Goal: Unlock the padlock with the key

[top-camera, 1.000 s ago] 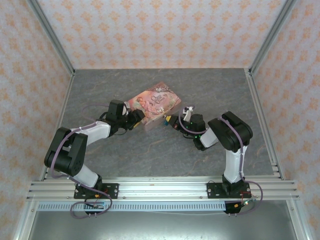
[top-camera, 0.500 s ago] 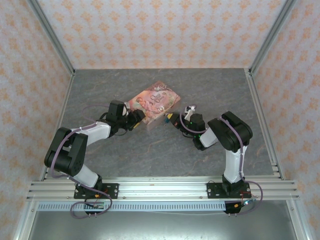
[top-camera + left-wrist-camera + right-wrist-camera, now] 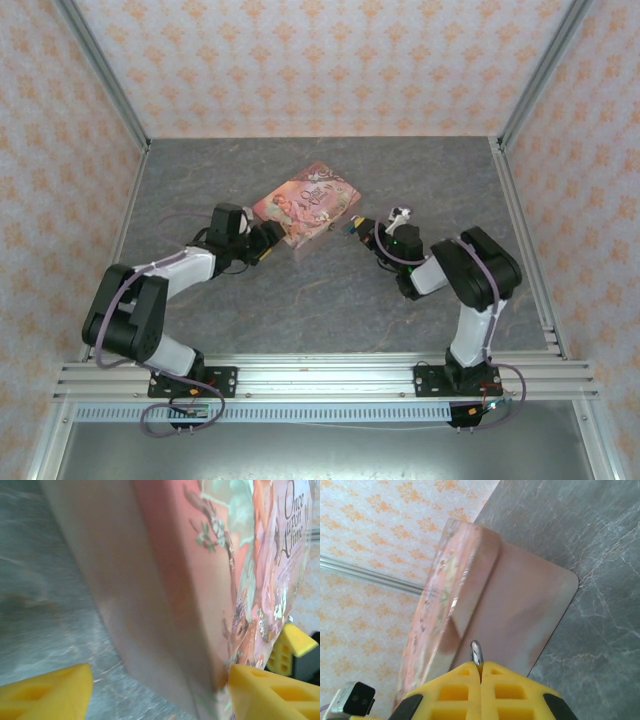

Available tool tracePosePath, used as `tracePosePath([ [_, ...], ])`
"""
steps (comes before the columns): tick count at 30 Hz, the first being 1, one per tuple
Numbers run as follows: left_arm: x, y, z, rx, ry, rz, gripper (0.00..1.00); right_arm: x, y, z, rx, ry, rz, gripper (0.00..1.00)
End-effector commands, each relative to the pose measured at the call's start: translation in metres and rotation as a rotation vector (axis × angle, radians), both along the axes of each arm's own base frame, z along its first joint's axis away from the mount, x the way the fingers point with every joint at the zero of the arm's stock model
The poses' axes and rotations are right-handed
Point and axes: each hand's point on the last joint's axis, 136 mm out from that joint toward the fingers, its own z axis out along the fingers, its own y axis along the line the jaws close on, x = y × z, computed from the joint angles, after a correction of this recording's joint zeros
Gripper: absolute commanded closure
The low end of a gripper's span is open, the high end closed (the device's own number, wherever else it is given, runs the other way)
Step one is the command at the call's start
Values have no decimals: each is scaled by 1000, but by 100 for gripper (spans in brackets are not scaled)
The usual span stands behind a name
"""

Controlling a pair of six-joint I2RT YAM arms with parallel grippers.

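Right gripper (image 3: 481,670), pressed together, is pinching a small metal loop (image 3: 476,652), which could be the key or the padlock's shackle, just beside the pink box (image 3: 308,203). Left gripper (image 3: 157,690), fingers spread, is straddling the box's left corner.

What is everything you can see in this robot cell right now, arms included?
table: one, grey marbled, under everything.
walls: three, orange-patterned paper, around the table.
box: one, pink, illustrated, mid-table.
small metal piece: one, silver, pinched by the right gripper; key or shackle, cannot tell.
left gripper: one, yellow fingertips, open astride the box's corner.
right gripper: one, yellow fingertips, shut, at the box's right end.
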Motion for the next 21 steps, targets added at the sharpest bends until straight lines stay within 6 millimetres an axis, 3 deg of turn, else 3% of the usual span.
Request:
tracePosePath([
  [1, -11, 26, 9, 103, -1, 41, 23, -14, -5, 31, -129, -75, 48, 100],
  [6, -20, 48, 38, 217, -82, 78, 18, -59, -15, 43, -359, -1, 179, 100],
  [11, -31, 72, 46, 350, -107, 120, 16, -111, -35, 52, -430, 76, 236, 100],
  [17, -35, 77, 48, 381, -107, 124, 15, -160, -44, 31, -436, 253, 285, 100],
  [21, -35, 77, 47, 374, -103, 132, 15, -175, -39, 8, -457, 365, 333, 100],
])
